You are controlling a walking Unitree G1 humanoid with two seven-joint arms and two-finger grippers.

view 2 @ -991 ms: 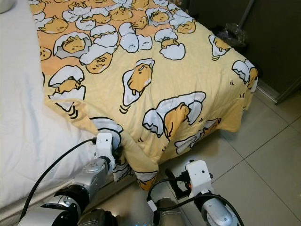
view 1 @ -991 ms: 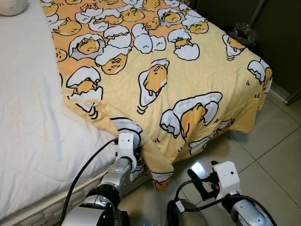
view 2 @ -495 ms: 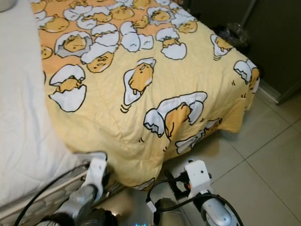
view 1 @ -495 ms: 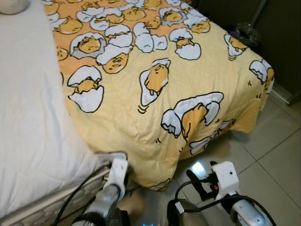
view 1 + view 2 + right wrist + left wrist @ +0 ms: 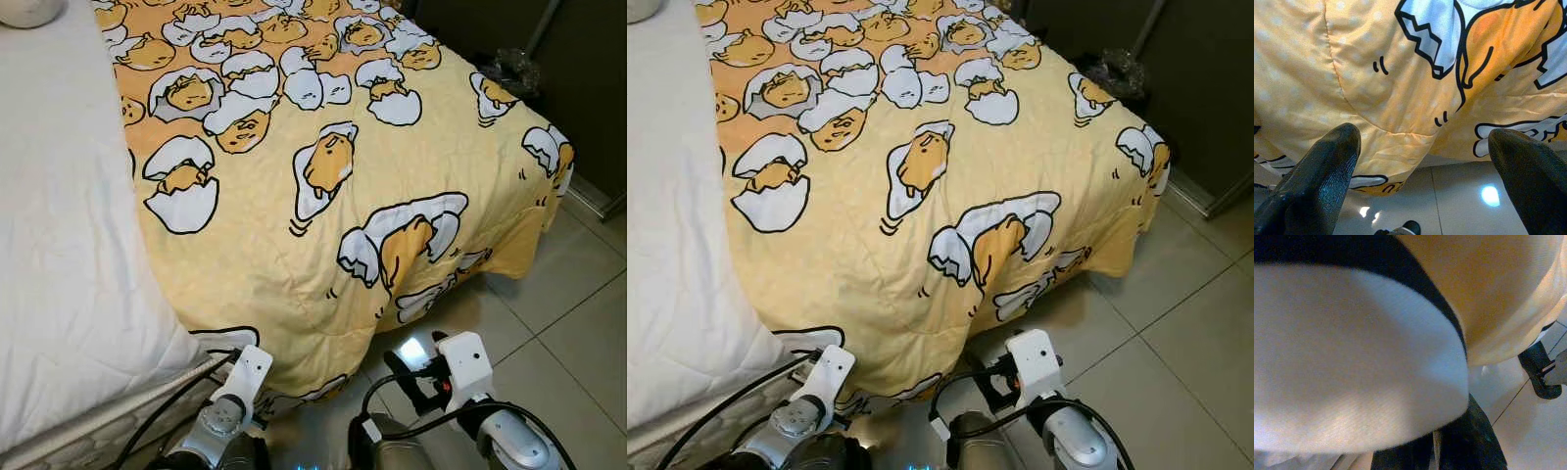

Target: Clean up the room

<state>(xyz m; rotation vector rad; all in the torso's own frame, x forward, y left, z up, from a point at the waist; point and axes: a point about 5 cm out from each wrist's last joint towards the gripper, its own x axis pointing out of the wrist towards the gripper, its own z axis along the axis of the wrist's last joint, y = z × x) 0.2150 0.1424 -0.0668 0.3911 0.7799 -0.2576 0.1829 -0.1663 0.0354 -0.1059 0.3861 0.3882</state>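
Nearest: the left gripper sits low at the foot of the bed, at the blanket's near corner. Its wrist view is pressed against white-and-yellow cloth w/ a black outline, so can't tell if its jaws are spread or closed, or whether they hold any fabric.

Beside it, the right gripper hovers over the tiled floor, just in front of the hanging edge. Jaws spread wide, nothing between them; the wrist cam looks straight at the draped print, prob. lined up for a tug or a smoothing pass.

Next, the yellow blanket w/ the egg-character print: spread flat over the right half of the bed, foot edge hanging down toward the floor, far right corner draped over the mattress corner. Lies mostly smooth, few creases near the foot, so the bed-making step looks close to done.

To the left, the white sheet is bare, blanket edge running alongside it.

Far: a white pillow at the top left corner, a dark crinkled bag on the floor by the dark wall.
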